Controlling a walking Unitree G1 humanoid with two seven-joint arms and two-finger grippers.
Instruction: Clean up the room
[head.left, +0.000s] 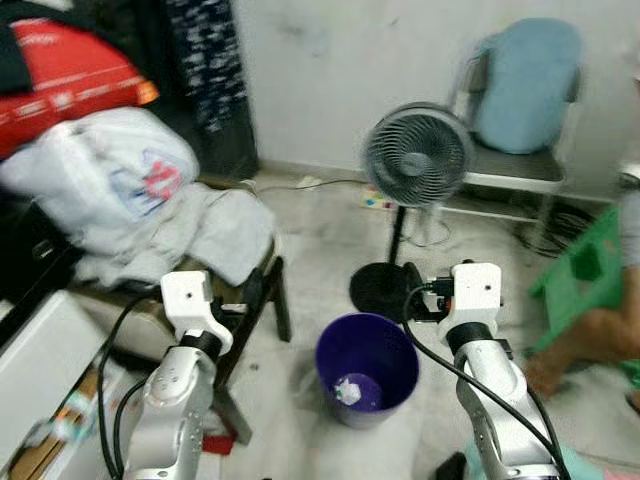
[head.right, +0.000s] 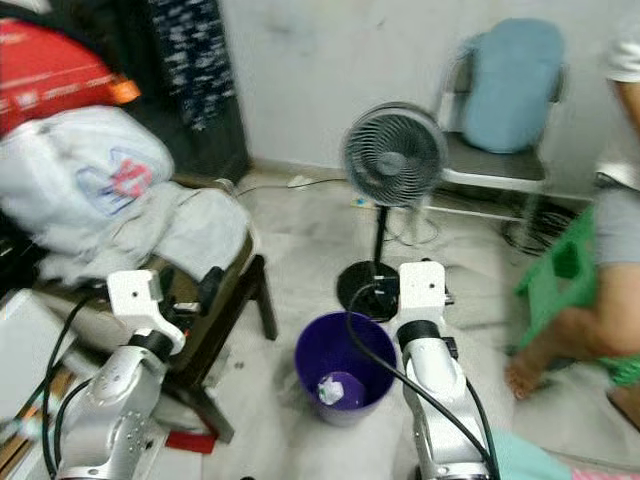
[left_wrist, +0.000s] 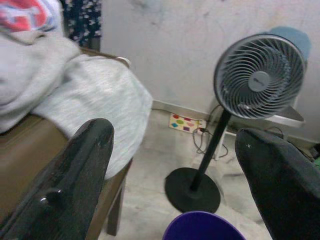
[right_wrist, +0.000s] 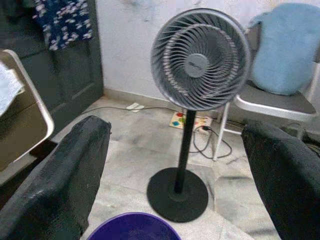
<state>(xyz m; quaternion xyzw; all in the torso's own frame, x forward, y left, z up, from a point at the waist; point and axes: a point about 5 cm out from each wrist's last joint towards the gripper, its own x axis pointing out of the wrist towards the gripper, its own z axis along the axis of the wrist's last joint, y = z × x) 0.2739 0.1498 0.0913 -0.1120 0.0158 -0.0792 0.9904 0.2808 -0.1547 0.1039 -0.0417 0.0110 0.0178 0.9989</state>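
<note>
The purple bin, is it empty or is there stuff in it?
Not empty. The purple bin stands upright on the floor, and a crumpled white piece of trash lies at its bottom. The rest of its inside looks bare.

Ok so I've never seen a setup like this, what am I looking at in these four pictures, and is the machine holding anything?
This is a robot with two silver arms, each ending in two long black fingers. The two wider pictures come from a stereo camera on its head, looking down and forward, so they show the same room. The other two come from cameras on its wrists, looking out between the black fingers.

The left gripper and the right gripper both have their jaws wide open and hold nothing.

On the floor in front stands a purple bin with a bit of crumpled white rubbish inside. Behind it is a standing fan. To the robot's left, a wooden chair is heaped with grey and white clothes. By the wall sits a metal chair with a blue cushion. A person's leg shows at the right, beside a green stool.
</note>
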